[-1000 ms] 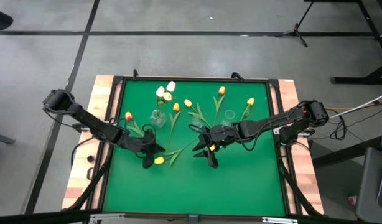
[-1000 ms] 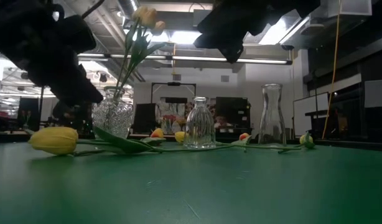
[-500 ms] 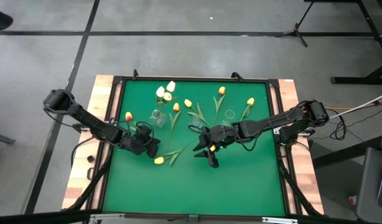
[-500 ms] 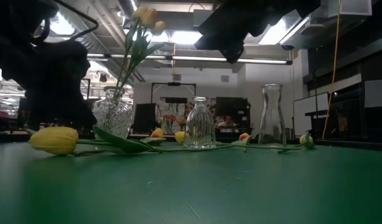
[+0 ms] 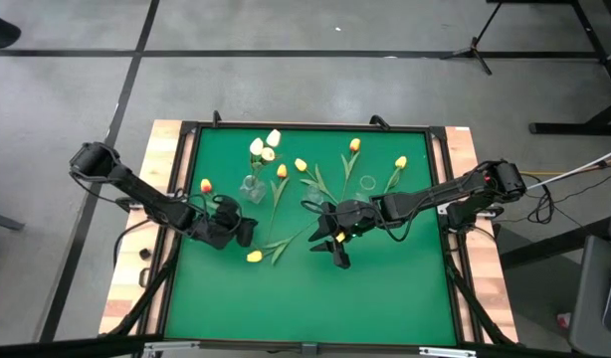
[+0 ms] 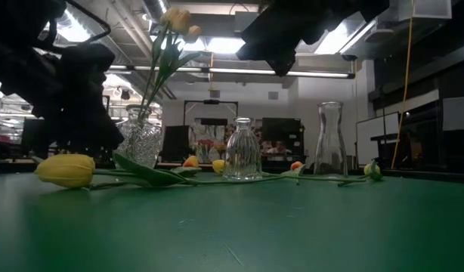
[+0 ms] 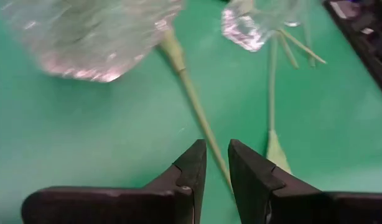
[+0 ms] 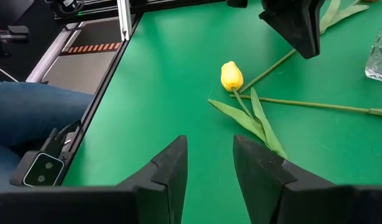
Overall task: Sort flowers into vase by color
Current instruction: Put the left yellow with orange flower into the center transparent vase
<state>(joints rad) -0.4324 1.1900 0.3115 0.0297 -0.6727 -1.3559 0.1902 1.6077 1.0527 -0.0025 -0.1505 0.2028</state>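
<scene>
No writing, label, brand or number can be read in any of the views. The only sign-like marking is a strip of orange and black diagonal stripes (image 8: 86,48) on the grey rail beside the green table mat (image 8: 178,93) in the right wrist view, and it bears no letters.

Overhead: straight down, whole green table (image 5: 315,288). Low: table-level, facing the room. Wrist cameras: close above the mat. Yellow tulip (image 5: 254,257) shared by overhead, low, right wrist.
</scene>
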